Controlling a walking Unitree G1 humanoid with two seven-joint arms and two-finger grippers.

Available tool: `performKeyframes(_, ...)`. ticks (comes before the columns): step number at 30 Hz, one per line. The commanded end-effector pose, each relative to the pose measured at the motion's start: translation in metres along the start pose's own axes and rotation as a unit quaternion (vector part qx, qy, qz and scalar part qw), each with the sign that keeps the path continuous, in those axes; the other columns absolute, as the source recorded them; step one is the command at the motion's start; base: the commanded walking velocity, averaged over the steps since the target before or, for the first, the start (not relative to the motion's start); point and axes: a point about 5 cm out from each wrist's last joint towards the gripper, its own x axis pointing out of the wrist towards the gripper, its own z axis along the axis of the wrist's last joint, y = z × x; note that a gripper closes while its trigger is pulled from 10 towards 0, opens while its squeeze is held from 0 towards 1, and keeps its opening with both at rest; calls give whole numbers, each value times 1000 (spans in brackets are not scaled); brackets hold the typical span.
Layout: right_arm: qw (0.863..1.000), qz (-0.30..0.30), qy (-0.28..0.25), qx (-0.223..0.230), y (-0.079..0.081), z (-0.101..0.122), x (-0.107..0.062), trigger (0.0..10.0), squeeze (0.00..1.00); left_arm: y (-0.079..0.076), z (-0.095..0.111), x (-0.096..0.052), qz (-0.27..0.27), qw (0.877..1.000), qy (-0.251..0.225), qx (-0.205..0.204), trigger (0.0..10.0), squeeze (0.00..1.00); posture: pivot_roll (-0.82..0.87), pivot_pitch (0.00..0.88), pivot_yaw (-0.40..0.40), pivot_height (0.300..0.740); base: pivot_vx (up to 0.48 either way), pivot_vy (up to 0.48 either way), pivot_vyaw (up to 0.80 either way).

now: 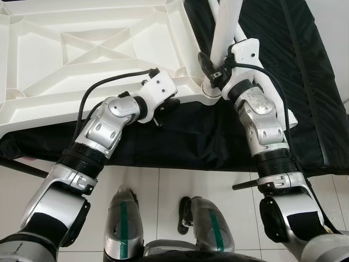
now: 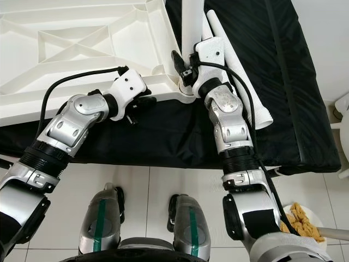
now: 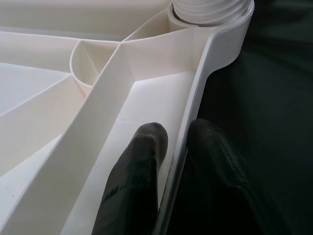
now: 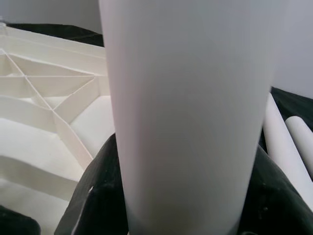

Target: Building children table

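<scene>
A white plastic tabletop (image 1: 82, 49) lies upside down on a black mat (image 1: 305, 82), ribs facing up. My left gripper (image 3: 177, 134) is shut on the tabletop's near rim (image 3: 195, 98), one finger inside and one outside, close to the corner socket (image 1: 210, 93). A white table leg (image 1: 226, 27) stands upright in that socket. My right gripper (image 2: 182, 65) is shut on the leg just above the socket, black fingers (image 4: 93, 205) hugging both sides of the leg (image 4: 190, 107).
Spare white legs (image 2: 256, 103) lie on the mat beside my right arm. The mat's front edge drops to a tiled floor (image 1: 163, 191) where my feet (image 1: 122, 218) stand. A yellow mop sits on the floor at the right.
</scene>
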Motion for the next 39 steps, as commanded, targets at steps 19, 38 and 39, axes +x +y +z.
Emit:
performKeyframes(19, 995, -6, 40, 93, 4, -27, -23, 10000, 0, 8, 16, -5, 6, 999, -26, 19, 10000, 0, 69, 71, -62, 740, 0, 0, 0)
performKeyframes(38, 984, -52, 64, 159, -5, -41, -31, 10000, 0, 10, 18, -5, 6, 999, -28, 25, 10000, 0, 69, 74, -55, 740, 0, 0, 0)
performKeyframes(39, 984, -52, 64, 159, -5, -41, -31, 10000, 0, 10, 18, -5, 6, 999, -28, 25, 10000, 0, 69, 74, -55, 740, 0, 0, 0)
